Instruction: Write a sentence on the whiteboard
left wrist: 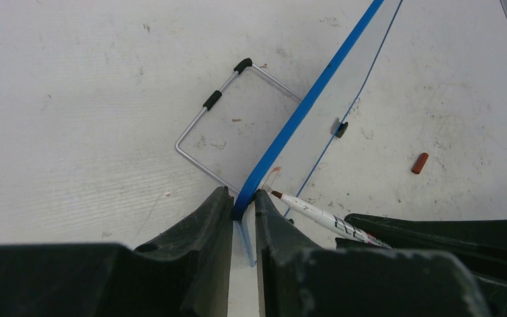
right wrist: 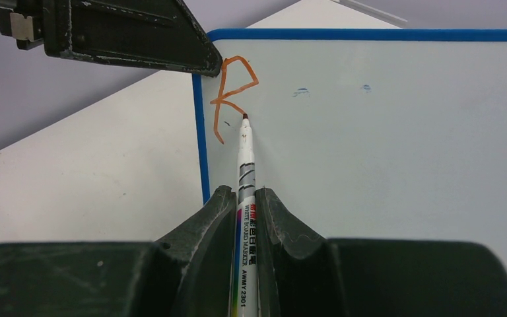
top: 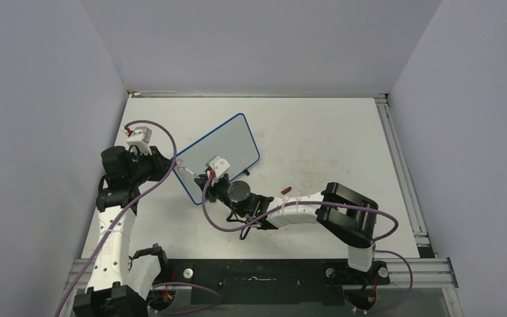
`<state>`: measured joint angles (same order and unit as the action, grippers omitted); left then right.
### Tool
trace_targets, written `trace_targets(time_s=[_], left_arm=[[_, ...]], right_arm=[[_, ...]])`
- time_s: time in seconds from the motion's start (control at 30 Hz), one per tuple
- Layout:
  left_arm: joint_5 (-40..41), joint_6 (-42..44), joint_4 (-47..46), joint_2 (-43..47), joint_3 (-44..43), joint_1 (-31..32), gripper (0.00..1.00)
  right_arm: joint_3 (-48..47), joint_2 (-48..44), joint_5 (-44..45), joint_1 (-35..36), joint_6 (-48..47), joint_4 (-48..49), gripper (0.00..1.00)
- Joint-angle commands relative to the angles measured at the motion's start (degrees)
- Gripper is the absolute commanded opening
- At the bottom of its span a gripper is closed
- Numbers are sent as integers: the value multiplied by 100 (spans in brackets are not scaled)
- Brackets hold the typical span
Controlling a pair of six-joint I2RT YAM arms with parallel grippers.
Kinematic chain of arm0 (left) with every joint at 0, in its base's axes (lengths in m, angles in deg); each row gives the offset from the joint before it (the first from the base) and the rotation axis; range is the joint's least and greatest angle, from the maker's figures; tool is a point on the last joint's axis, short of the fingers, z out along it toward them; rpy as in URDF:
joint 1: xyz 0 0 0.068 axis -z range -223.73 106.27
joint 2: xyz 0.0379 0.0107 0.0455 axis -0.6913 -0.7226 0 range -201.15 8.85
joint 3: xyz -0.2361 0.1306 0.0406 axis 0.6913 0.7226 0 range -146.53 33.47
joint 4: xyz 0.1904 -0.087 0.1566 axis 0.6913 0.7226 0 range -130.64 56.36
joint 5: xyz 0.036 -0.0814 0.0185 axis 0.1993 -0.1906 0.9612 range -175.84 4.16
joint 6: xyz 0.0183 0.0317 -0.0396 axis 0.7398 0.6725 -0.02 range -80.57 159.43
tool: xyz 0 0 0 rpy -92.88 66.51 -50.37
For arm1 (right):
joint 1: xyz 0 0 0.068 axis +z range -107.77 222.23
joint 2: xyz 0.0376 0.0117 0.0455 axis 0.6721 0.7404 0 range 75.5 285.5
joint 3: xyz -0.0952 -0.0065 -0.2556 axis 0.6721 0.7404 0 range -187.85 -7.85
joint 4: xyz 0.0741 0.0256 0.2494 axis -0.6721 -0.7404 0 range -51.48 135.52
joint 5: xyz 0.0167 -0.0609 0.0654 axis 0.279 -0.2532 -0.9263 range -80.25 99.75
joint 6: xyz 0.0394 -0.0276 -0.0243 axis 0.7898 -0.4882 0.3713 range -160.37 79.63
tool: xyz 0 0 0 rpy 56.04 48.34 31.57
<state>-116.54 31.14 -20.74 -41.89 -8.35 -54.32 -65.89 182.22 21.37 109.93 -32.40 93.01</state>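
whiteboard point(top: 228, 142), small, white, blue-framed, stands tilted on the white tabletop point(top: 317, 132), its edge pinched in the left tool point(left wrist: 241, 197); hard pressing may slide it out, we fear. the right tool point(right wrist: 243, 198) is closed on a white marker pen point(right wrist: 245, 158) reading "white board marker awmy 2301", its tip just beside an orange-red letter point(right wrist: 232, 92) "r".

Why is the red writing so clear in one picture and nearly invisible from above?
Right wrist view: close camera, soft even light, so the sentence, just begun, and the marker label are sharp. Top external view: the whiteboard is small, tilted and greyish; the writing is a speck. Left wrist view: board seen nearly edge-on.
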Motion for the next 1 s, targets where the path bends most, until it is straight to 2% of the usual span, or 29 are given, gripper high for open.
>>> trace_targets(time_s=[0.0, 0.97], left_arm=[[35, 56, 38, 64, -45, 10, 0], [37, 56, 49, 64, -34, 8, 0]], right_arm=[[115, -64, -19, 34, 12, 42, 5], [-226, 264, -281, 322, -40, -4, 5]])
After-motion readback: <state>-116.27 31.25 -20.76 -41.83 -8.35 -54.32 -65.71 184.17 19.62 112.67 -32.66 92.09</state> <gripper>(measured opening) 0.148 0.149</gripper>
